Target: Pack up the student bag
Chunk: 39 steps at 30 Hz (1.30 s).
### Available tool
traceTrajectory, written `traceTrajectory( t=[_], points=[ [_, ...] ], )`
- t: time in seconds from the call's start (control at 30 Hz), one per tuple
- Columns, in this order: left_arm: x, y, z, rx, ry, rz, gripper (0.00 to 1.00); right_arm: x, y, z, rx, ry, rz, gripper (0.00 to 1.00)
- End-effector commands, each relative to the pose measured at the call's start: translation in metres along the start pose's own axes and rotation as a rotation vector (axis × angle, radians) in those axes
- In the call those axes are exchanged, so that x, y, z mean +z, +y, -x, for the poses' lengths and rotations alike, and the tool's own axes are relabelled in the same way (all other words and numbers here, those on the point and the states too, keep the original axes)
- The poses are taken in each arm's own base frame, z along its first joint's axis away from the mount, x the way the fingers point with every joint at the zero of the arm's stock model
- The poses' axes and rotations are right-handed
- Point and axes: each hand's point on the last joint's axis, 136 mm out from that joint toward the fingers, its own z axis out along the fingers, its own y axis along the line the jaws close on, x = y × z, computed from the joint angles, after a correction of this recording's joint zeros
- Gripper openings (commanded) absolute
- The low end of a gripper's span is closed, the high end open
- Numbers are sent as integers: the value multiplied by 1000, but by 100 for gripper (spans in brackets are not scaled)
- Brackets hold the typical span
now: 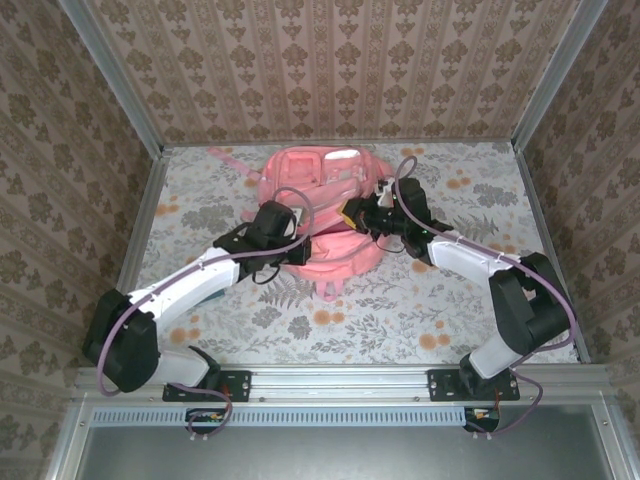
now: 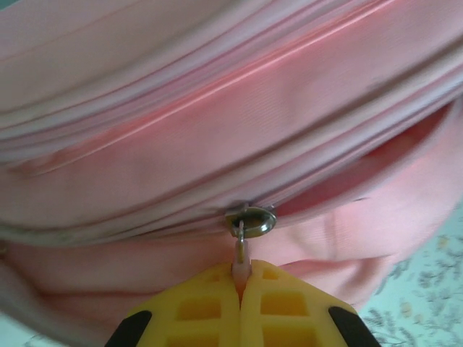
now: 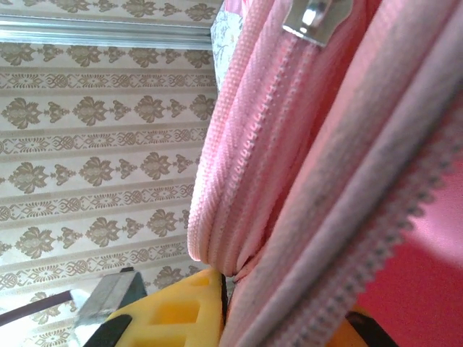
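Note:
The student bag (image 1: 322, 185), a large pink backpack, lies at the back middle of the table. My left gripper (image 1: 288, 238) is at its near left side. In the left wrist view the yellow fingers (image 2: 210, 311) are shut on the pale zipper pull tab (image 2: 242, 262), which hangs from a metal slider (image 2: 251, 219). To the right of the slider the zip gapes a little. My right gripper (image 1: 364, 216) is at the bag's right side. Its yellow finger (image 3: 181, 311) presses a fold of the bag's zipper edge (image 3: 239, 217), and it is closing on the fabric.
The flower-patterned tabletop (image 1: 400, 300) is walled by patterned panels on three sides, with metal posts (image 1: 110, 80) at the back corners. A thin pink strap (image 1: 230, 157) trails from the bag toward the back left. Another metal slider (image 3: 311, 18) sits high on the bag.

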Motion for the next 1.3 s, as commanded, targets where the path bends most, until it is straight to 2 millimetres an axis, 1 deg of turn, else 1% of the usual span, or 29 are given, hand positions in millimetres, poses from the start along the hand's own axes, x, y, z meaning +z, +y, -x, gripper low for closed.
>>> traceTrajectory(
  t=[0.0,0.07,0.17,0.27,0.37,0.43,0.47,0.5,0.57,0.6,0.63,0.67,0.7,0.73,0.8,0.87,0.9,0.93,1.03,1.13,1.23,1.27],
  points=[
    [-5,35,-14,6,22,126,0,-19,25,16,-67,-100,55,9],
    [-4,44,-16,-8,21,145,0,-21,25,17,-69,-106,52,8],
    [-2,59,-11,-48,9,192,0,-21,24,16,-70,-100,47,8],
    [-1,76,0,-103,-8,264,0,-20,21,15,-70,-94,30,8],
    [2,85,13,-135,-22,306,0,-18,13,12,-66,-77,7,8],
    [5,90,20,-146,-20,318,0,-17,4,8,-62,-54,-29,9],
    [6,92,22,-149,-18,323,2,-18,1,6,-65,-47,-41,9],
    [6,93,24,-148,-15,327,10,-20,-4,3,-69,-39,-62,13],
    [1,92,26,-143,-3,334,29,-26,-15,-2,-93,-19,-129,25],
    [-3,91,28,-133,-2,335,38,-31,-23,-5,-110,-11,-178,37],
    [-9,90,29,-127,-4,337,48,-38,-30,-8,-135,-6,-232,53],
    [-14,89,30,-121,-6,339,55,-45,-37,-10,-160,-6,-279,62],
    [-20,89,32,-118,-10,343,62,-53,-52,-11,-178,-5,-358,69],
    [-26,89,34,-116,-18,347,66,-67,-52,-11,-221,-26,-404,75],
    [-37,90,38,-123,-34,354,72,-92,-70,-9,-265,-59,-531,81],
    [-46,91,45,-129,-61,358,79,-119,-83,-1,-304,-115,-643,83],
    [-51,91,49,-130,-83,358,83,-135,-88,8,-320,-165,-705,85],
    [-54,91,55,-126,-106,355,86,-155,-100,15,-313,-202,-795,86],
    [-61,88,69,-112,-162,342,93,-207,-116,44,-294,-338,-973,89],
    [-65,82,81,-99,-184,311,97,-247,-127,68,-266,-426,-1112,91],
    [-65,74,90,-85,-184,279,100,-283,-140,87,-205,-497,-1244,94],
    [-67,72,93,-81,-185,274,100,-296,-146,91,-161,-516,-1288,94]
  ],
)
